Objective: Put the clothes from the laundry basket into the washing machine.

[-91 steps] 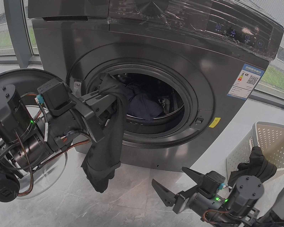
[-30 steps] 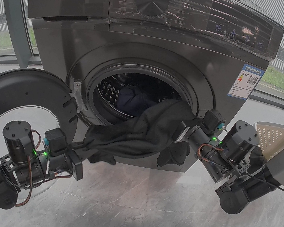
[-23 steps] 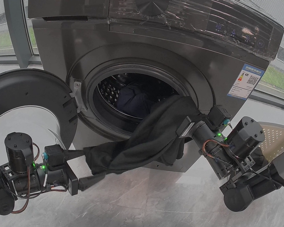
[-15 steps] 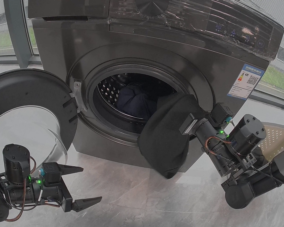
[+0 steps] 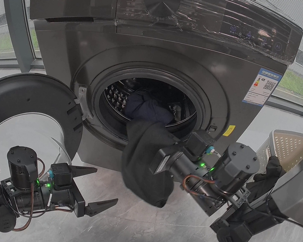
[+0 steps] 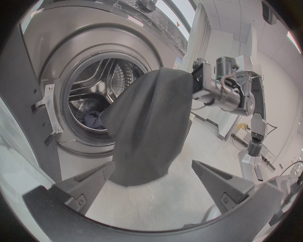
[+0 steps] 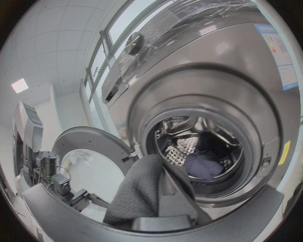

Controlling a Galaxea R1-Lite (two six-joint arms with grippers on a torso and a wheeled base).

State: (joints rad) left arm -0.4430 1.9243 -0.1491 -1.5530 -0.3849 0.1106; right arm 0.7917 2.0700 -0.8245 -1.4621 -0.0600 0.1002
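Observation:
A black garment (image 5: 147, 161) hangs from my right gripper (image 5: 158, 154), which is shut on its upper part just below the washing machine's round opening (image 5: 150, 105). In the right wrist view the cloth (image 7: 139, 192) drapes over one finger (image 7: 172, 192). Dark blue clothes (image 5: 147, 108) lie inside the drum (image 7: 202, 165). My left gripper (image 5: 97, 190) is low at the left, open and holding nothing. In the left wrist view the garment (image 6: 151, 123) hangs beyond its spread fingers (image 6: 94, 181). The white laundry basket (image 5: 296, 147) at the right holds another black piece (image 5: 270, 172).
The machine's door (image 5: 27, 105) stands swung open at the left, just above my left arm. Pale tiled floor (image 5: 147, 230) lies free between the two arms. A window runs behind the machine.
My left gripper let go of the black garment and drew back low, open. My right gripper carried the cloth from the opening's right side leftward and lower, before the lower rim.

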